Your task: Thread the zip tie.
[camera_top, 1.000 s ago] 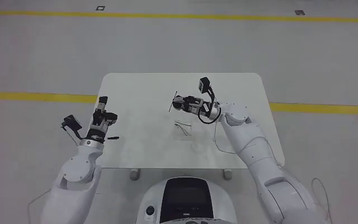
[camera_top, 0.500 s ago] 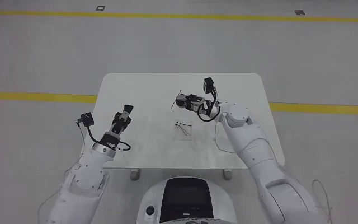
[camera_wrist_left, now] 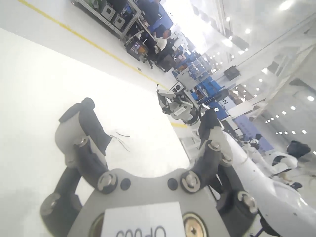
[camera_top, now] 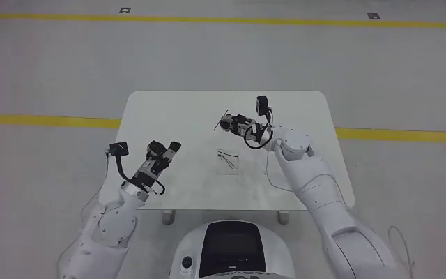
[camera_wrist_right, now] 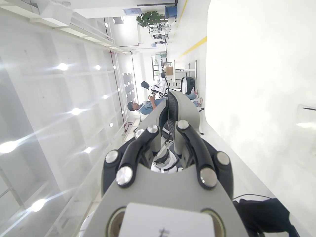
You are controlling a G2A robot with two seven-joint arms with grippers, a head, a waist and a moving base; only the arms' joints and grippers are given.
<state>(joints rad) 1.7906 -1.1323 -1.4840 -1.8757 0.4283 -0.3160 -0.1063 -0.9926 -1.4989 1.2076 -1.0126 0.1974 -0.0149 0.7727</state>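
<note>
– Fingers on the right gripper, what state?
– Pressed together on the zip tie. It's a thin black strip pinched partway along. It sticks out toward the far edge of the tabletop, with about as much out the other way.
– Where's that over the tabletop?
– It's raised off the surface, about midway between the left and right edges and nearer the far edge than the near one. From the left wrist view it sits clearly above table level.
– Left gripper?
– Its fingers are spread wide with nothing between them. It hovers over the left part of the tabletop, toward the near-left corner and well apart from the right gripper. Its open end points across toward the middle.
– Anything lying on the tabletop?
– A few loose zip ties lie flat near the middle, on the near-edge side of the held one. They're dark, thin and slightly curved, and they also show past the left fingers. They sit inside a faint rectangular outline, and I can't tell what that is. Neither gripper touches them.
– Is the held tie's tail through its head?
– Can't tell. The strip is too thin to make out either end. It reads as one straight line, tilted relative to the tabletop edges.
</note>
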